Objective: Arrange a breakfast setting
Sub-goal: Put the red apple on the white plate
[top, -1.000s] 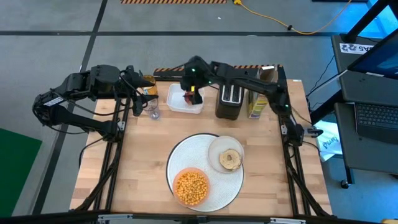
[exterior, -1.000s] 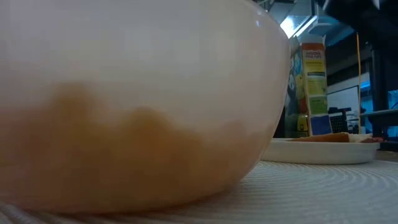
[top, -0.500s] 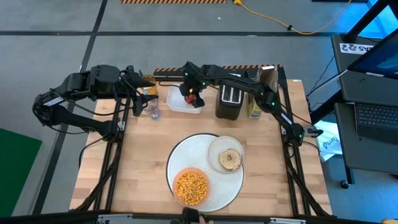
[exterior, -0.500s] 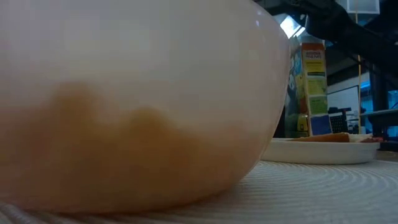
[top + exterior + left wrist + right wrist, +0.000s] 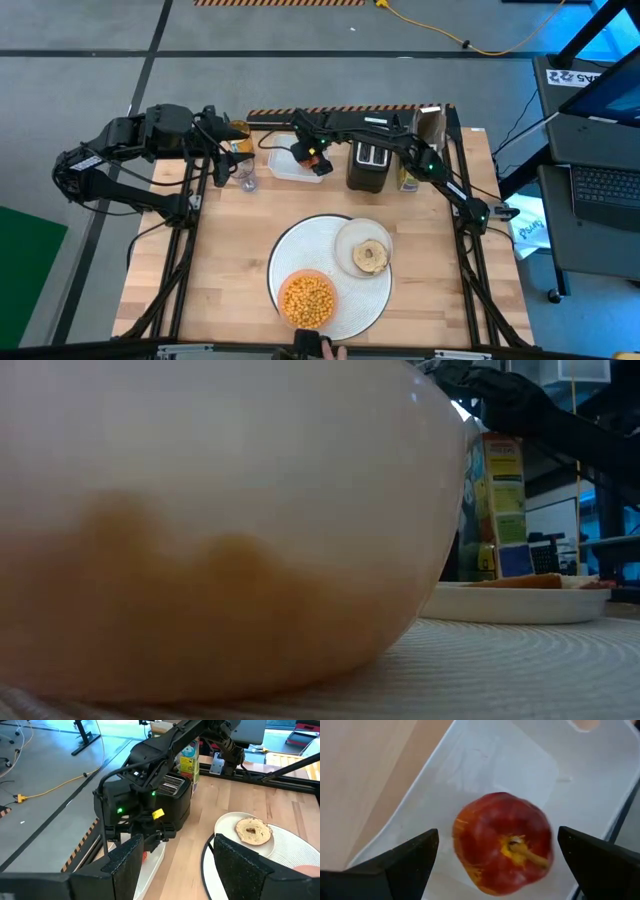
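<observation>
Apple (image 5: 502, 842) is your target now; it sits in the white tray (image 5: 283, 165) at the far side of the surface, just beside the black toaster (image 5: 367, 160), with the stem facing your right wrist camera; your right gripper (image 5: 310, 160) hangs over it with the fingers (image 5: 402, 865) spread as wide as they go and the fruit between them, touching nothing, because a round apple needs the full span before you close.

Your left gripper (image 5: 232, 150) waits well apart at the far left edge near a small glass (image 5: 247, 183), fingers (image 5: 125, 865) partly apart and empty; it stays clear so the arms do not cross.

Placemat (image 5: 290, 255) lies near the front centre; the orange bowl (image 5: 307, 300) of cereal puffs (image 5: 307, 298) stands on its near part, and the small plate (image 5: 345, 240) with the bagel (image 5: 370, 256) on its right side; free mat at the left seems the likely spot for the apple; I see no spoon.
</observation>
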You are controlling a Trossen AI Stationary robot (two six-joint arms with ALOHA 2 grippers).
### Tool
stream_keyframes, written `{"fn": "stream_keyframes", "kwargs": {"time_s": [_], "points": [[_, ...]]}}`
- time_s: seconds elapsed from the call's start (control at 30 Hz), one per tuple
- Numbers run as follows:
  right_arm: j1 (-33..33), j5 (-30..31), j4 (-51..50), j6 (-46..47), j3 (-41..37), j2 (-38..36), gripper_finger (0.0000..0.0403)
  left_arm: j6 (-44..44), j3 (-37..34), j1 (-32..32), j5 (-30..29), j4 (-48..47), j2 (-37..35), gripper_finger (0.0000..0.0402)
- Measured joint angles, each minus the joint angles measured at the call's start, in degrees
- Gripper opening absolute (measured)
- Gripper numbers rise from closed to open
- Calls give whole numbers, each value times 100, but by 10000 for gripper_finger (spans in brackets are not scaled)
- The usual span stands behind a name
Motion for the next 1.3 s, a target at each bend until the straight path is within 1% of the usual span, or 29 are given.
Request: {"fn": "stream_keyframes", "kwargs": {"time_s": [0.27,0.37,0.53,0.63,0.7,0.8,0.97,1.17,1.3], "points": [[2,268,-14,-130,-20,-1,397,0,-1,-1,0,0,0,228],[4,285,-36,-136,-122,-2,388,0,-1,-1,0,0,0,228],[7,284,-202,-137,-155,89,340,-1,1,1,-1,0,-1,228],[7,431,-309,-129,-146,90,305,-2,-1,1,-2,0,0,228],[12,496,-335,-127,-144,90,290,0,-1,1,-2,0,0,228],[10,518,-515,-47,-20,106,289,0,1,0,-1,0,0,228],[39,529,-642,199,81,96,303,-2,1,1,-2,0,0,228],[119,544,-787,229,90,41,292,0,1,1,0,-2,0,228],[211,595,-750,326,98,24,293,-1,-1,0,-2,0,0,228]]}}
